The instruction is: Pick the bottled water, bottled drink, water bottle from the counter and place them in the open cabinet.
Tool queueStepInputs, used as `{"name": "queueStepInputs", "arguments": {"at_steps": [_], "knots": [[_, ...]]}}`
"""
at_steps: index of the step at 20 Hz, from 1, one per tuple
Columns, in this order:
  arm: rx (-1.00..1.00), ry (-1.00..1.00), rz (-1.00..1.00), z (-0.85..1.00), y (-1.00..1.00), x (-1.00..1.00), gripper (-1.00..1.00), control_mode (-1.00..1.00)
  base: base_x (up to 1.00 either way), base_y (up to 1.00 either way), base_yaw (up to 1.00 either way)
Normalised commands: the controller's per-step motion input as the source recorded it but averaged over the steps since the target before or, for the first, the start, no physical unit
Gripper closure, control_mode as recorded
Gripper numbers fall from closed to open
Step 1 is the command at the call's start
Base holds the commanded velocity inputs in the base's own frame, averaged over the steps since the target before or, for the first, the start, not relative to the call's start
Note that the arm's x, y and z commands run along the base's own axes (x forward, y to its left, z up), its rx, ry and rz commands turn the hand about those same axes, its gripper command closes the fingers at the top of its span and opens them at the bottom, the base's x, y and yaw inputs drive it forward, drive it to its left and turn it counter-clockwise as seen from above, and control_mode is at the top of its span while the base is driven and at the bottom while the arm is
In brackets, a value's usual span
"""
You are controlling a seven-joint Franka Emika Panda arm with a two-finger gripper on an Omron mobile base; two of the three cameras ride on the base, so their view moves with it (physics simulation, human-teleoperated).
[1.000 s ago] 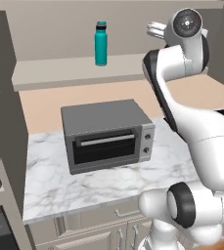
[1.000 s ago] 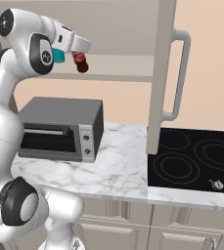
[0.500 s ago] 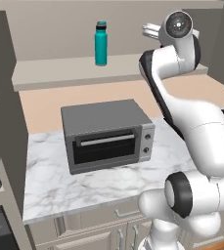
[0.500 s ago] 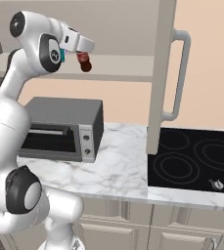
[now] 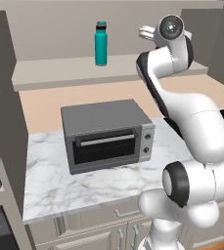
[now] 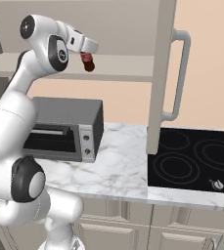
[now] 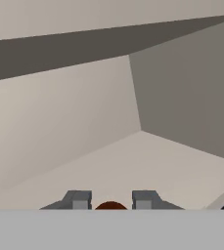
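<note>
open cabinet: teal water bottle stands upright on the shelf, left part, near the back wall, dark lid on top. rest of the shelf to its right is bare up to the side panel. gripper is raised at shelf height in front of the cabinet, to the right of the water bottle and well apart from it, jaws closed on the bottled drink; in the right base view the dark brown bottle with red label hangs just below the fingers, its lower end pointing down over the shelf front edge. hand view looks into the cabinet corner, shelf floor, back wall and side panel meeting; fingertips sit either side of the drink's red-brown top, shelf floor ahead open. below, grey toaster oven sits on the marble counter under the shelf, door shut. tall cabinet door with its handle stands open edge-on right of the arm, black cooktop beyond it. bottled water can't be placed from these views
</note>
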Motion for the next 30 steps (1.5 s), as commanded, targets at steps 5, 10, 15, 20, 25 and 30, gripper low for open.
{"name": "queueStepInputs", "arguments": {"at_steps": [5, 10, 15, 20, 25, 30], "knots": [[0.0, 0.01, 0.0, -0.11, 0.0, 0.35, 1.0, -1.0, 0.0, 0.0, 0.0], [0.0, 0.03, 0.0, -0.13, 0.0, 0.37, 1.0, -1.0, 0.0, 0.0, 0.0], [0.0, 0.01, 0.0, -0.13, 0.0, 0.37, 1.0, -1.0, 0.0, 0.0, 0.0], [0.0, 0.01, 0.0, -0.18, 0.0, 0.38, 1.0, -1.0, 0.0, 0.0, 0.0], [0.0, 0.0, 0.0, -0.24, 0.0, 0.18, 1.0, -1.0, 0.0, 0.0, 0.0], [0.0, 0.0, 0.0, -0.23, 0.0, 0.17, 1.0, -1.0, 0.0, 0.0, 0.0]]}}
